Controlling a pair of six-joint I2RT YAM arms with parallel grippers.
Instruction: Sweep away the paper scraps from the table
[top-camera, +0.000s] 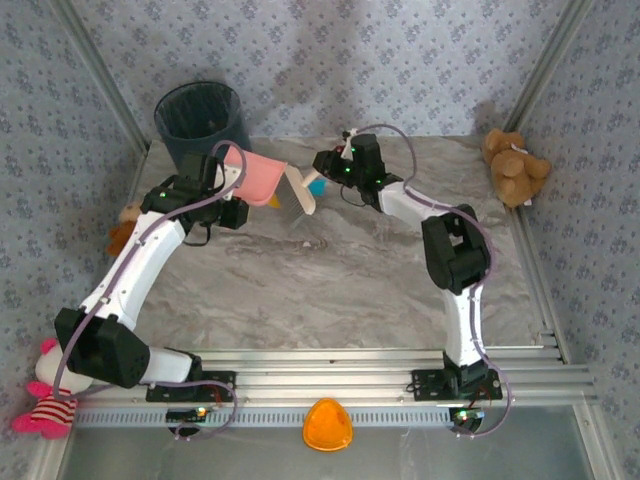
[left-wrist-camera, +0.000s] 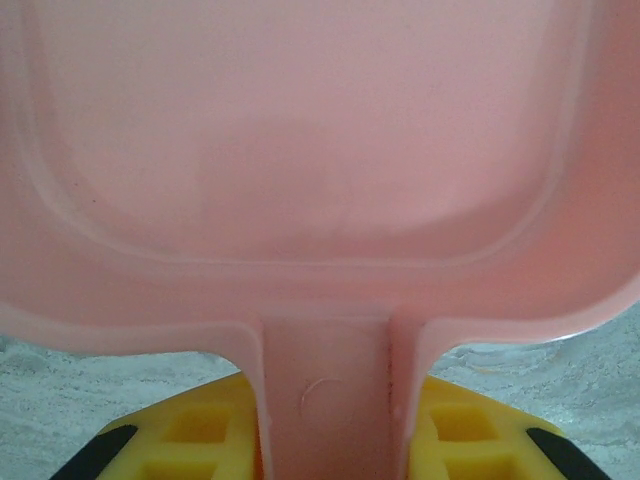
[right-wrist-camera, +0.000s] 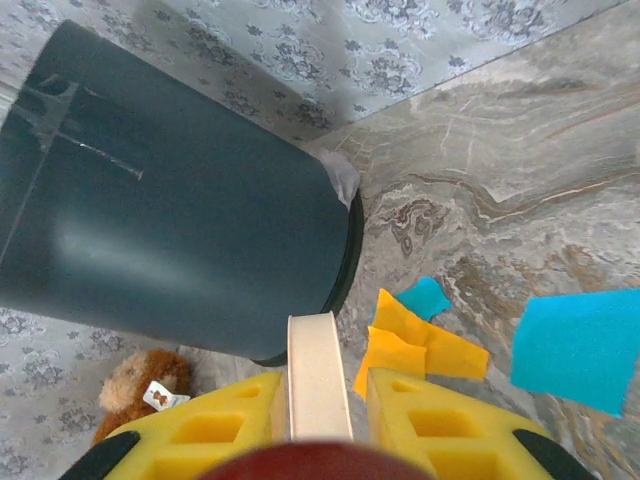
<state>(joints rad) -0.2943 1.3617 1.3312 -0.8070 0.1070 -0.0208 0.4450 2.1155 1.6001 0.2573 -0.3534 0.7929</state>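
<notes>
Blue-grey floral walls (top-camera: 400, 60) close in a marble-veined desk (top-camera: 340, 280). At 11 o'clock on it stands a dark bin (top-camera: 200, 118); its inside is in shadow and its contents cannot be told. Just toward 5 o'clock of the bin, the left jaws are clamped on the stem of a pink dustpan (top-camera: 258, 175). In the left wrist view, yellow fingers (left-wrist-camera: 190, 435) sit on either side of that stem. The right jaws are closed tight on a cream handle (right-wrist-camera: 318, 375). The paper scraps (right-wrist-camera: 420, 335), orange and cyan, lie on the desk beside the bin's base, toward 12 o'clock, with a larger cyan piece (right-wrist-camera: 575, 348) near them. A teddy bear (top-camera: 515, 165) sits at 2 o'clock, and an orange dome (top-camera: 328, 425) lies at 6 o'clock, past the rails.
</notes>
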